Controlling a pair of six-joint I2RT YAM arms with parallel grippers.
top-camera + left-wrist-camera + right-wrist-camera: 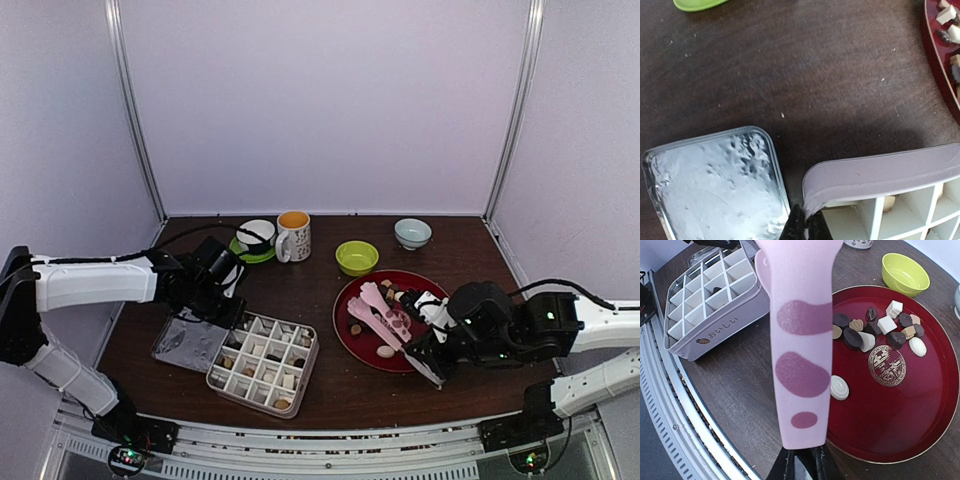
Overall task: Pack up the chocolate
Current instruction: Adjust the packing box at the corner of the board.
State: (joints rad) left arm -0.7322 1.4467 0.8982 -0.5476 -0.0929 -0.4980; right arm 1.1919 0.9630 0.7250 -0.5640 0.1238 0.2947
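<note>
The chocolate lies in a cluster of dark, tan and white pieces on the red plate, with one round white piece apart from the rest. My right gripper is shut on the pink tongs, which reach over the plate's left rim; in the top view it sits at the plate's near right side. The white compartment box holds many pieces. My left gripper is shut on the box's rim corner. The box's clear plastic lid lies beside it.
A white mug with an orange inside, a cup on a green saucer, a green bowl and a pale blue bowl stand along the back. The table's near edge has a metal rail.
</note>
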